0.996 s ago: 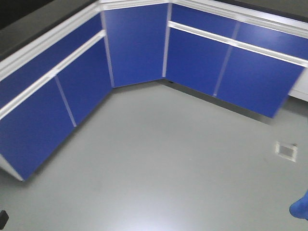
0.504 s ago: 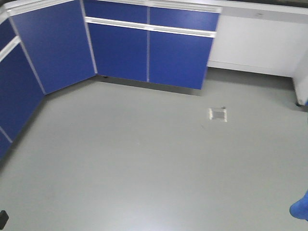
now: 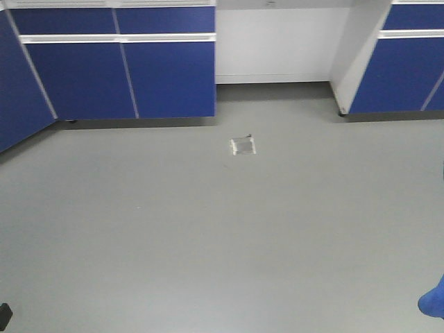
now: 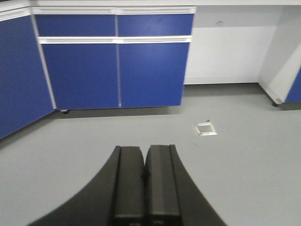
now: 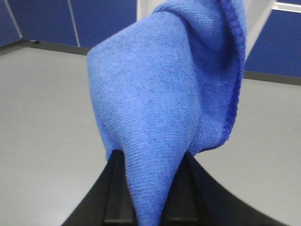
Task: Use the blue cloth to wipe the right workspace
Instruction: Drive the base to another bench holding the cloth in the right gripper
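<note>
The right gripper clamps the blue cloth between its black fingers, and the fabric bunches in a loose fold beyond them, its darker hem showing. The left gripper is pressed closed on nothing over grey floor — dark blue cabinets and a small square floor plate lie ahead.

Cabinets stand behind the floor hatch, cloth at right

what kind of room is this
Likely a lab or utility room: blue cabinets with white trim line the walls, the smooth grey floor has a small metal plate set in it, and the right gripper holds a blue cloth.
</note>
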